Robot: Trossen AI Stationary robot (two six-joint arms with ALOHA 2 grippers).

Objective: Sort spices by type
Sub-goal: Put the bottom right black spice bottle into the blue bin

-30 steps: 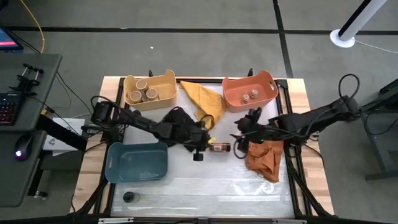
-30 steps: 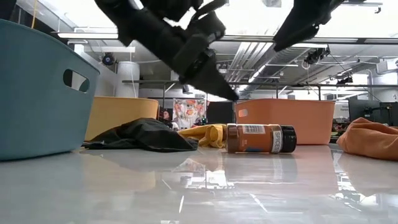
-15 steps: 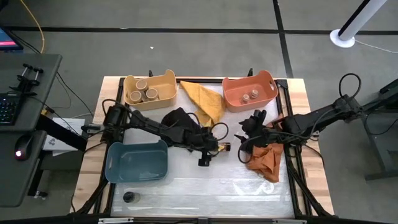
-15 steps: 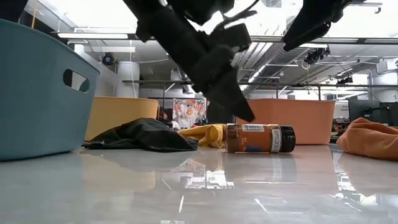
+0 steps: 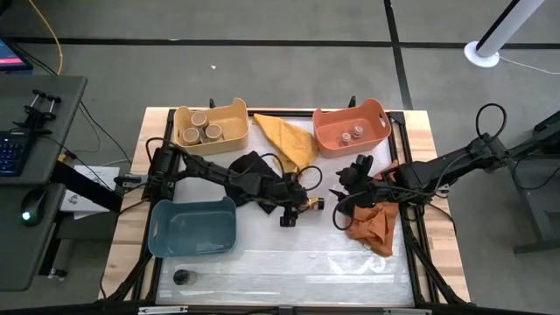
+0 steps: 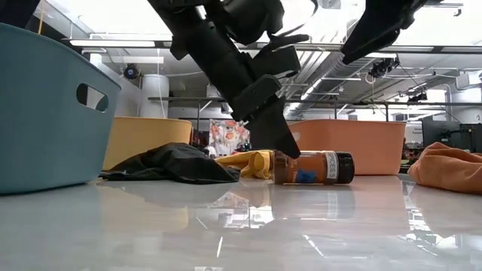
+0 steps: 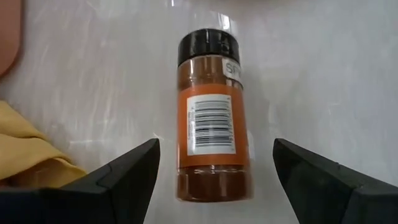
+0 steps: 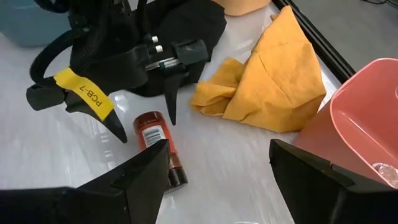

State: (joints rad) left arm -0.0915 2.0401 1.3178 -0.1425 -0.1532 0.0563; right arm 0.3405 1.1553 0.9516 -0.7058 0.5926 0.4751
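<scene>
A brown spice jar with a black cap lies on its side on the white table top, beside the yellow cloth. My left gripper is low over it and open. Its fingers stand on either side of the jar's bottom end, and the left wrist view shows a gap on each side. My right gripper hangs open above the table next to the orange cloth. Three tan-topped jars stand in the yellow bin. Two small brownish-topped jars stand in the orange bin.
The blue bin sits at the table's left near side. A black-topped jar stands alone by the near edge. A black cloth lies under my left arm. The white surface toward the near edge lies bare.
My left gripper has moved toward the table's right and down, until its open fingers stand on either side of the lying jar's bottom end. The jar has rolled a little on the spot, and another part of its label now shows. My right gripper has hardly moved.
</scene>
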